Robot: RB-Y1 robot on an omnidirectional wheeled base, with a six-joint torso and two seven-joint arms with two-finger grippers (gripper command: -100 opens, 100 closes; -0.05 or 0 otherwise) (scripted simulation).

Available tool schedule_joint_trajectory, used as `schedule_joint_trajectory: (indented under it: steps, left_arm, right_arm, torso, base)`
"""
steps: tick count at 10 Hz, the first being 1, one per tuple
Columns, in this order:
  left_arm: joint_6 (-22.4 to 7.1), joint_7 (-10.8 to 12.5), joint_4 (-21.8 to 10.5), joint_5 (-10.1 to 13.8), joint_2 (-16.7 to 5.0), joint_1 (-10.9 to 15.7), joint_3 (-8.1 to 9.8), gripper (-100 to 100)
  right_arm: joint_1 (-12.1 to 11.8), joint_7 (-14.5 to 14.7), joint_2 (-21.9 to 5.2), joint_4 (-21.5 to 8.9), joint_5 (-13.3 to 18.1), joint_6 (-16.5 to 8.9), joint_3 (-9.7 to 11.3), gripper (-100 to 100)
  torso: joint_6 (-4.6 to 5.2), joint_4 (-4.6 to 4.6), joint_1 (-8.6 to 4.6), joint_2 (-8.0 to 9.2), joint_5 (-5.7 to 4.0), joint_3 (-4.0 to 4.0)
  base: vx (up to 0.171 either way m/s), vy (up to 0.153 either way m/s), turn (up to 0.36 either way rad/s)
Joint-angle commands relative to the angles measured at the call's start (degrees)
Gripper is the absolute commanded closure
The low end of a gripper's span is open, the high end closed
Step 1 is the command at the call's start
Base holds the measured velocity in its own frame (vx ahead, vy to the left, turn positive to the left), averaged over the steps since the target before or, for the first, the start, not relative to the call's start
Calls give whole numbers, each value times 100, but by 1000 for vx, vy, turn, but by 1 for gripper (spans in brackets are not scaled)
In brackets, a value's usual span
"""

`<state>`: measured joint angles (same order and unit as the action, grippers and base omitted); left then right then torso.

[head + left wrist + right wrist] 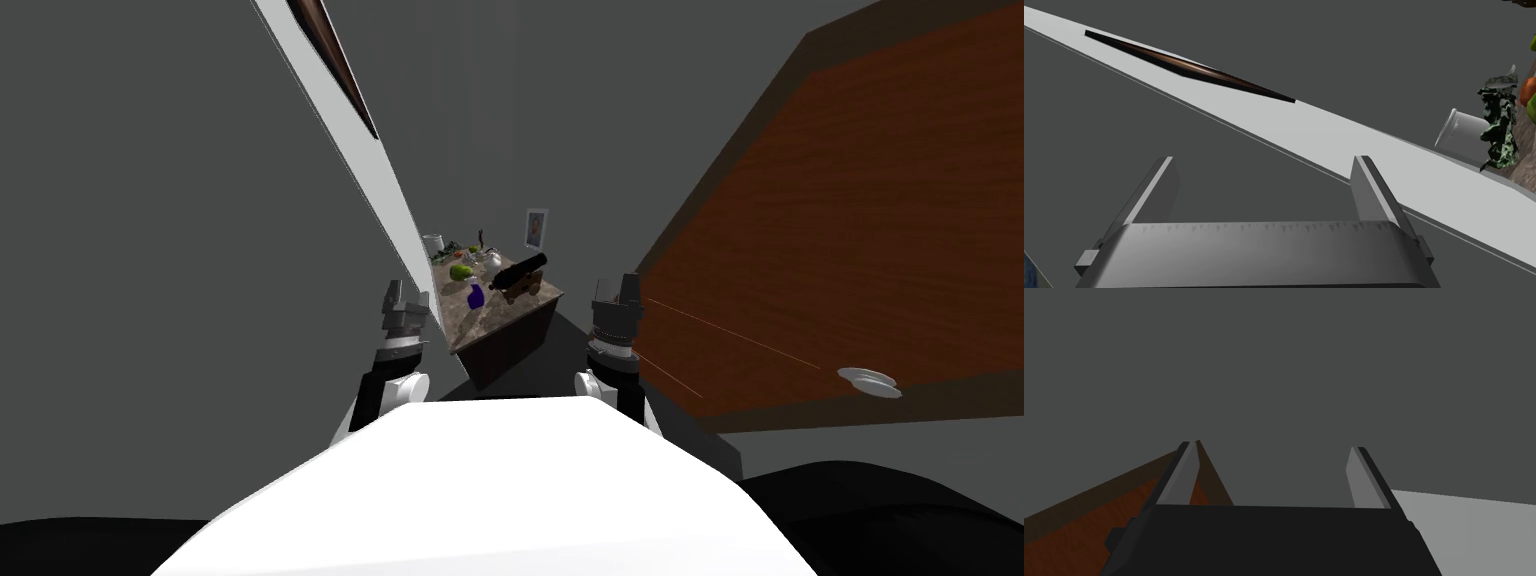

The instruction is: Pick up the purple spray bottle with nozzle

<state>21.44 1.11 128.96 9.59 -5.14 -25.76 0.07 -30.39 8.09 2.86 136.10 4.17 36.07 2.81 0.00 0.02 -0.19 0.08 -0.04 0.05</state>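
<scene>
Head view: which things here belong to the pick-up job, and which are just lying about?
Job: purple bottle; counter it stands on; left hand and right hand, both open and empty.

Lying about: green fruit; black tube; white pot; leafy greens; wall picture.

Dim, even light throughout; the grey walls (pixel 150 250) read flat. A faint sheen runs along the framed picture (pixel 1194 70). Wide-lens distortion splays the brown wood panel (pixel 850 230) cornerwards.
</scene>
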Motion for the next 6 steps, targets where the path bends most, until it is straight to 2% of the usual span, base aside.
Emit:
schedule_joint_trajectory:
  steps: [1, 2, 3, 4, 5, 6]
  left_arm:
    - [-286, 117, -162, 175, -199, 79, 140, -100]
    - [-480, 181, -278, 291, -322, 154, 231, -100]
    - [-519, 181, -278, 291, -322, 154, 231, -100]
    - [-745, 249, -407, 416, -451, 236, 327, -100]
    - [-757, 249, -407, 416, -451, 236, 327, -100]
    - [-973, 320, -549, 551, -585, 325, 430, -100]
  right_arm:
    - [0, 0, 0, 0, 0, 0, 0, 0]
    - [0, 0, 0, 0, 0, 0, 0, 0]
    - [0, 0, 0, 0, 0, 0, 0, 0]
    - [0, 0, 0, 0, 0, 0, 0, 0]
    - [0, 0, 0, 0, 0, 0, 0, 0]
    - [0, 0, 0, 0, 0, 0, -1, 0]
  torso:
    - [0, 0, 0, 0, 0, 0]
    - [1, 0, 1, -2, 0, -1]
    - [0, -1, 4, -3, 1, -2]
    - [-1, -1, 9, -3, 2, -2]
    - [0, -1, 12, -5, 3, -3]
    - [-1, -1, 14, -6, 3, -4]
  base:
    - [-19, -52, -85]
    - [-14, -45, -90]
    - [-10, -26, -28]
    - [-7, -22, -58]
    - [-3, -15, -37]
    - [2, -21, -63]
